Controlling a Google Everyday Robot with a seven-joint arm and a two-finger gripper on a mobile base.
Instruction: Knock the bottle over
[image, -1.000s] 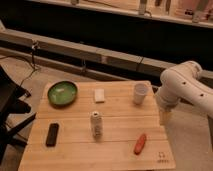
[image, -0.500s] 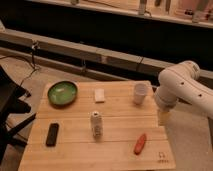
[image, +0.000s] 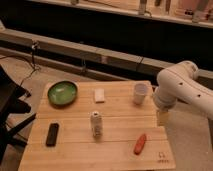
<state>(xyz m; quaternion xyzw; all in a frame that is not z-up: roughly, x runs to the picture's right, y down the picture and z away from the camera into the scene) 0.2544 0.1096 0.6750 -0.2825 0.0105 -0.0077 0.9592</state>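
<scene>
The bottle (image: 96, 125) is small, white and cylindrical with a narrower cap. It stands upright near the middle of the wooden table (image: 120, 115). My white arm (image: 182, 90) comes in from the right. The gripper (image: 161, 118) hangs below it at the table's right edge. It is well to the right of the bottle and apart from it, to the right of the white paper cup (image: 140, 93) and nearer the front.
A green bowl (image: 62, 93) sits at the back left, with a flat white block (image: 99, 95) beside it. A black oblong object (image: 52, 134) lies front left. A red-orange object (image: 140, 143) lies front right. A dark chair (image: 7, 107) stands left of the table.
The arm has edged slightly to the left. The bottle and the other objects have not moved.
</scene>
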